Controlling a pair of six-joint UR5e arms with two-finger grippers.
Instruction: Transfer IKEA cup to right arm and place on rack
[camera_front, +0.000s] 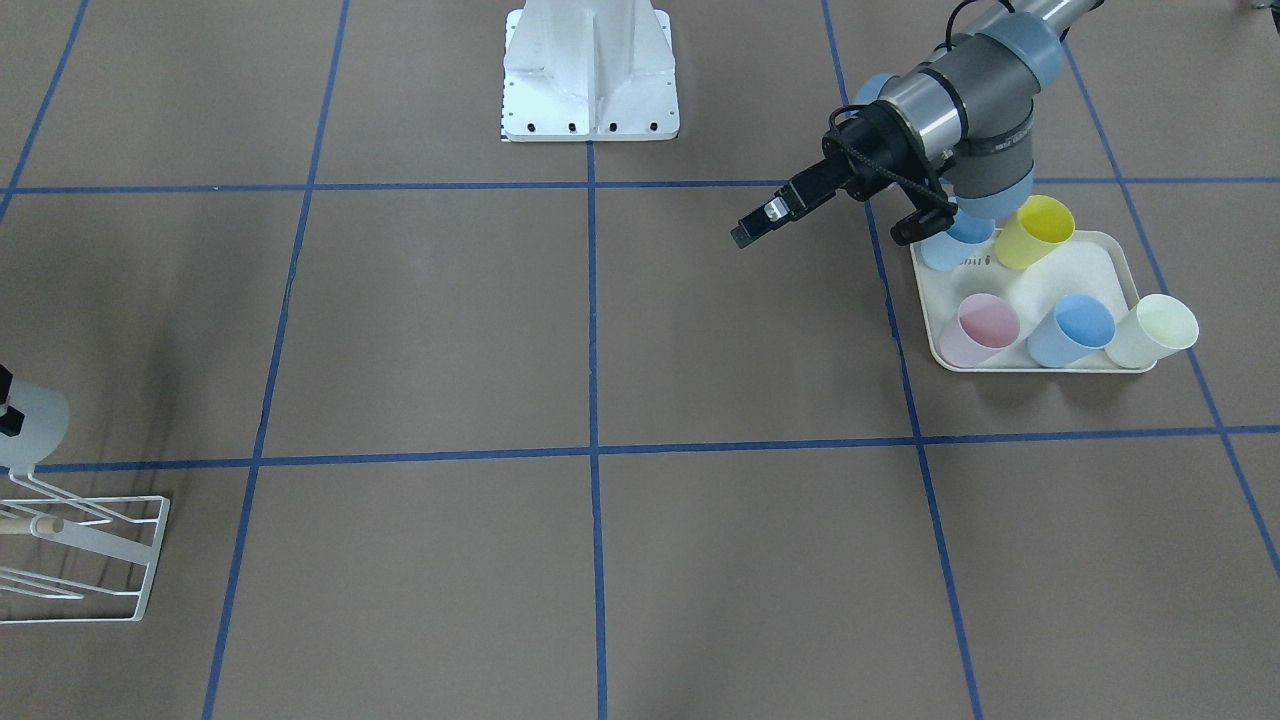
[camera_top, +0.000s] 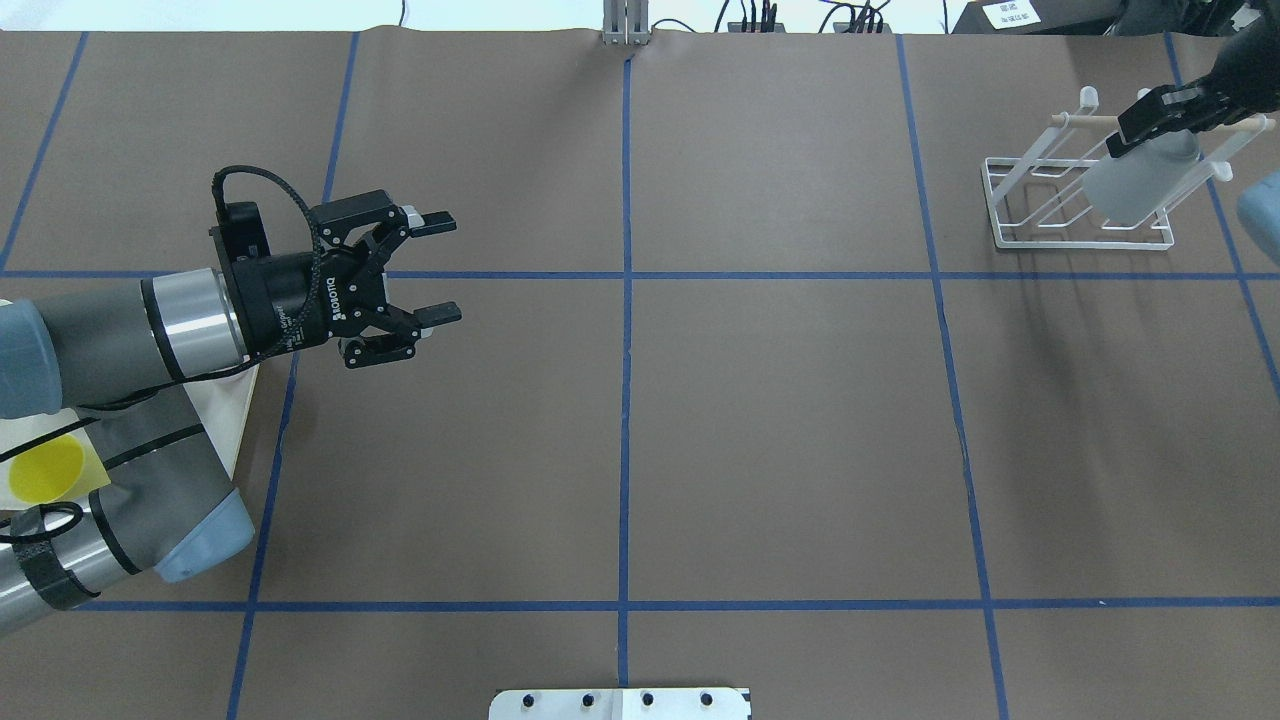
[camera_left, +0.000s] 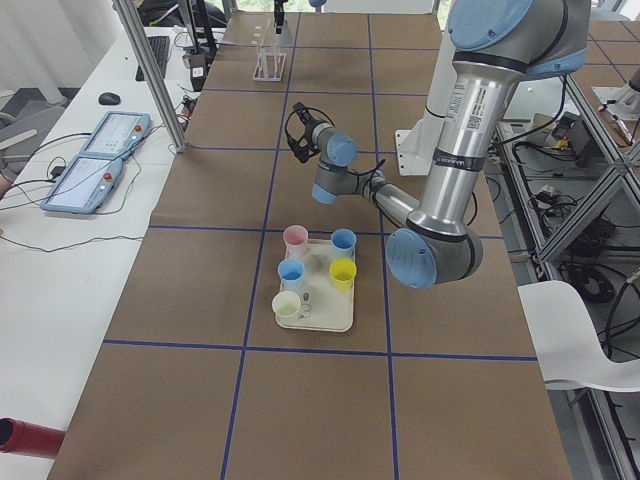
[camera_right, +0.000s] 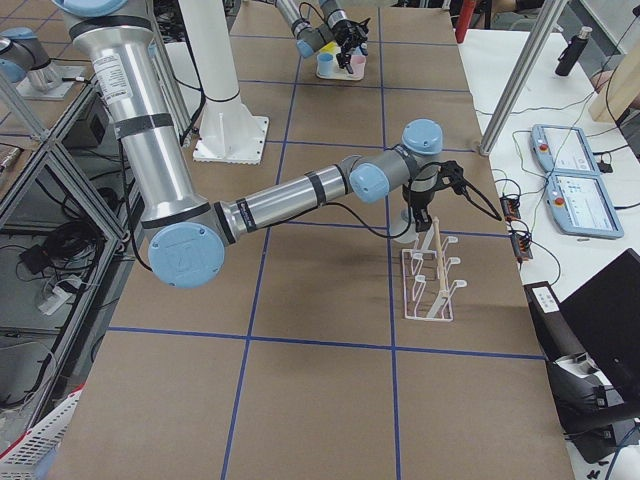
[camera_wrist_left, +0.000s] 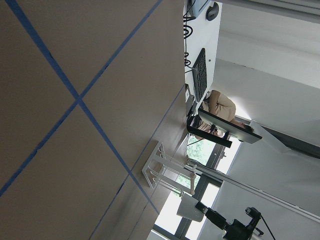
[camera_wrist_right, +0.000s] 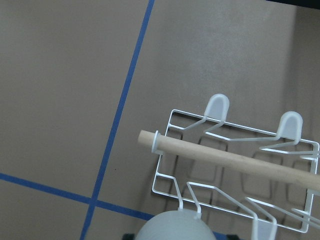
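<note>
Holding the pale grey plastic cup (camera_top: 1140, 190) by one end, the right arm's black two-finger pincer (camera_top: 1140, 125) is closed on it over the small white wire rack (camera_top: 1085, 243), beside its pale wooden rod (camera_top: 1075, 118). The step in hand looks like the placing; next the cup must go down onto an angled prong. Its long axis is tilted, about along the prongs; which end is the mouth I cannot tell. The left pincer (camera_top: 438, 268) stands wide and empty over the brown surface (camera_top: 780, 420).

right arm (camera_right: 290, 195) — stretched out | hand (camera_right: 417, 226) over rack (camera_right: 437, 270) | left arm (camera_right: 308, 35) far off, by cups (camera_right: 340, 64)
</note>
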